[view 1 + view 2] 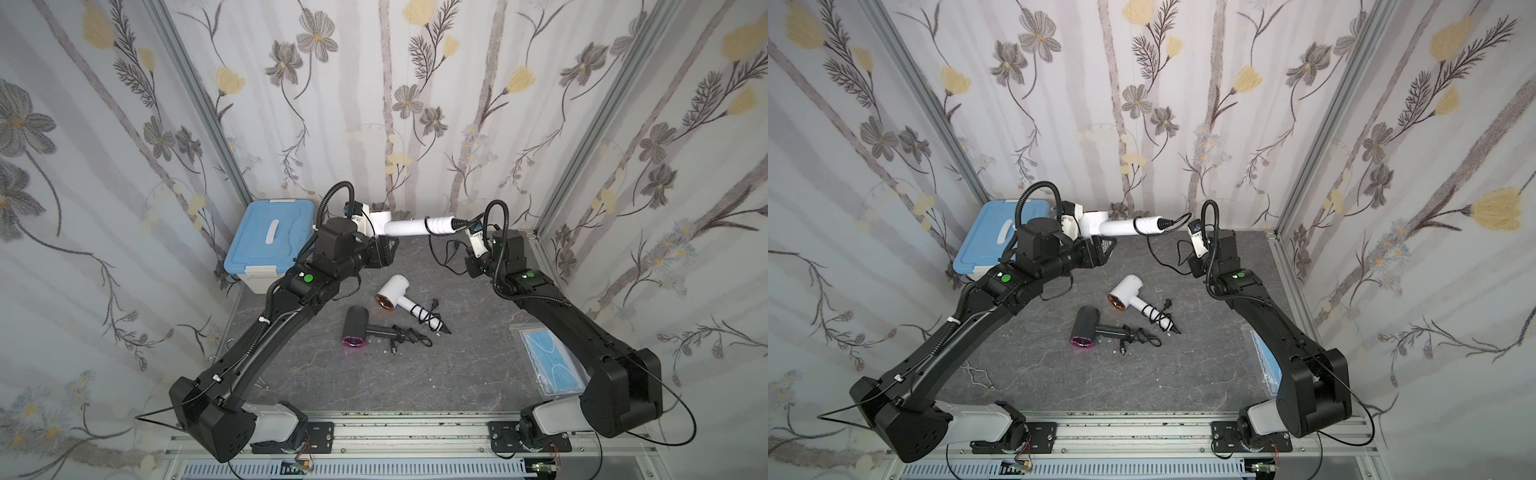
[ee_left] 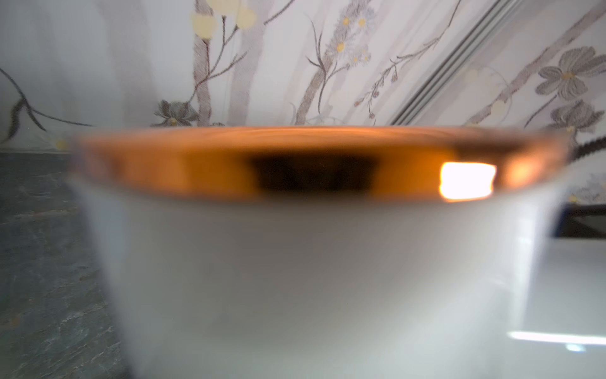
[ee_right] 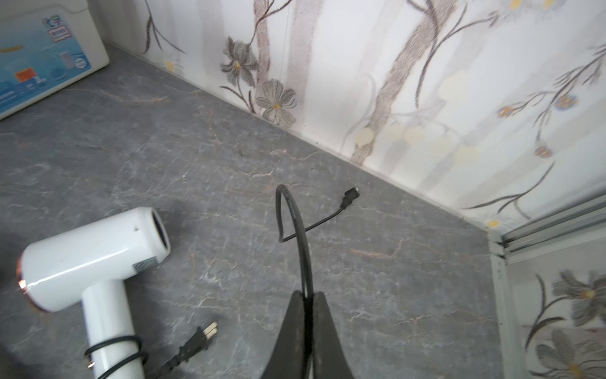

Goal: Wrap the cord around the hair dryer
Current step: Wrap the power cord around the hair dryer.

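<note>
Held dryer: the white hair dryer [image 1: 409, 227] hangs above the tabletop [image 1: 374, 382]. Its head is at the left fingers and its handle reaches across toward the right fingers.
Left fingers [image 1: 381, 243]: mostly hidden under the head. Nothing else carries the dryer, so I judge them clamped on the barrel (the left wrist view shows only blurred white shell and a copper ring).
Right fingers [image 3: 301, 303]: pressed together on the cord [image 3: 303, 249], which rises out from between the tips.
Cord run: beyond the right fingers it arcs over and drops to the plug [image 3: 349, 197], which lies on the tabletop. Between the handle end and the right fingers a slack loop sags.
Wrap so far: a dark line crosses the handle near its end, perhaps a first turn. I cannot tell for certain.
Risk, slip: the pinch is thin, so a hard pull could draw the cord through the right fingers.
Risk, twist: the barrel is smooth and round, so cord tension could roll it in the left fingers.
Risk, snag: the trailing plug or the sagging loop may catch the wrapped white dryer [image 3: 95, 256] or the dark dryer [image 1: 357, 328], both lying below the fingers.
Risk, unwinding: loose turns could slide off the handle's free end.
</note>
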Robot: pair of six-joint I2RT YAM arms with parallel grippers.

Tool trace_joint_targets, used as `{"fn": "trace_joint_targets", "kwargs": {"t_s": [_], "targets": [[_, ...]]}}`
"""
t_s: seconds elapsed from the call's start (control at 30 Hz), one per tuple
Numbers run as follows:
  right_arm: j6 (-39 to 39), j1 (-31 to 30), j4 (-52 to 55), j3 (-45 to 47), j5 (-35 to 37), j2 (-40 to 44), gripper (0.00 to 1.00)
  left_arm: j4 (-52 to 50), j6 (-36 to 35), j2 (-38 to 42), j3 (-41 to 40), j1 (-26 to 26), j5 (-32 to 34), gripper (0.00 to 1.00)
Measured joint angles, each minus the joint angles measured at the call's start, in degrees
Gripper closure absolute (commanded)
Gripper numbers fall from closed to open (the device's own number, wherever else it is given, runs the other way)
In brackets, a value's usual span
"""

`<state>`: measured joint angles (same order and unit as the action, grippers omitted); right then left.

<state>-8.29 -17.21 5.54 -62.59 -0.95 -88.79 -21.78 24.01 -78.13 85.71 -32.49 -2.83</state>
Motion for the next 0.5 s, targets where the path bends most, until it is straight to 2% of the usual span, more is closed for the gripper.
{"fn": "trace_joint_targets", "kwargs": {"t_s": [0.17, 0.27, 0.33, 0.4, 0.43, 0.5], "targets": [[4.61, 2.19, -5.22, 10.01, -8.35, 5.27, 1.00, -7.87, -0.26, -5.44, 14.16, -0.26, 7.19, 1.00], [5.99, 3.39, -7.98, 12.83, -13.40, 8.17, 0.64, -13.75, -2.23, -7.61, 22.49, -1.25, 9.62, 1.00], [6.12, 3.93, -8.83, 13.55, -16.17, 9.62, 0.48, -17.27, -2.97, -9.25, 28.30, -1.79, 10.19, 1.00], [5.92, 4.39, -9.07, 13.75, -18.08, 10.38, 0.41, -19.71, -3.48, -10.80, 32.85, -2.16, 10.34, 1.00], [5.42, 4.76, -9.29, 13.81, -18.80, 10.73, 0.35, -21.11, -4.00, -11.82, 35.15, -2.54, 10.36, 1.00], [5.25, 5.60, -9.81, 13.99, -19.50, 11.34, 0.32, -23.93, -4.52, -14.27, 39.47, -3.45, 10.71, 1.00]]}}
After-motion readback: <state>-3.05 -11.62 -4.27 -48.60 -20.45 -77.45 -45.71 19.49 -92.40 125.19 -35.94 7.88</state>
